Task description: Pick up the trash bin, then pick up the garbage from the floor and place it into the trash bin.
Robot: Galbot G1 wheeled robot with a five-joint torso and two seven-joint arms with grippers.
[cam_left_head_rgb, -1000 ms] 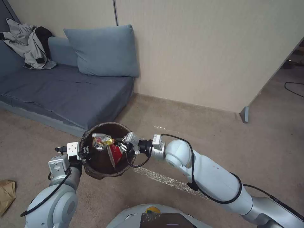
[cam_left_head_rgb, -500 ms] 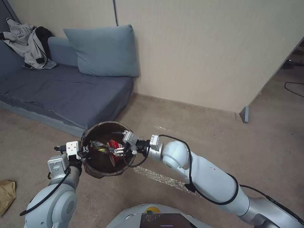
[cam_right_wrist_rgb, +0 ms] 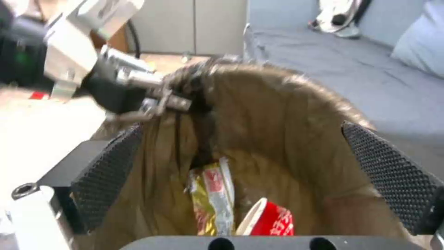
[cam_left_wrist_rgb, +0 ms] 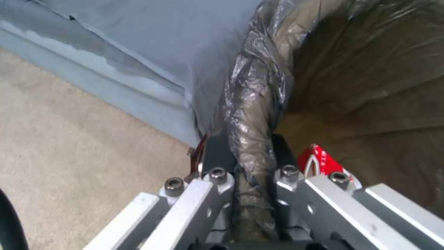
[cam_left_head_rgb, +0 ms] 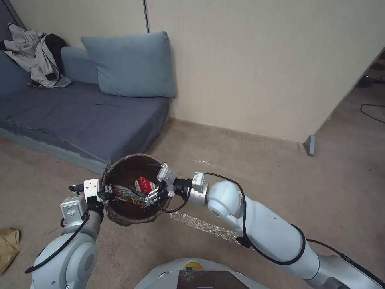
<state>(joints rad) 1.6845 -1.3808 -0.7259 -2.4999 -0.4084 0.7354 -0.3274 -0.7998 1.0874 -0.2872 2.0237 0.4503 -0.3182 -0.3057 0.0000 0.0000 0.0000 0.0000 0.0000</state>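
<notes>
The small round trash bin (cam_left_head_rgb: 132, 188), lined with a wrinkled dark-brown bag folded over its rim, is held off the beige carpet (cam_left_head_rgb: 280, 180) near the front corner of the grey-blue sofa (cam_left_head_rgb: 80, 116). Its rim is clamped between the jaws of the left gripper (cam_left_head_rgb: 107, 192); the bin's white wall is hidden by the liner. Inside the bin, a red-and-white paper cup (cam_right_wrist_rgb: 268, 218) and a yellow wrapper (cam_right_wrist_rgb: 210, 198) are seen lying at the bottom, partly cut off by the camera mount. The right gripper (cam_left_head_rgb: 150, 196) is held over the bin's mouth with its jaws spread wide and nothing between them. A crumpled brown paper bag (cam_left_head_rgb: 9, 245) lies on the carpet, cut off at the head view's left edge.
</notes>
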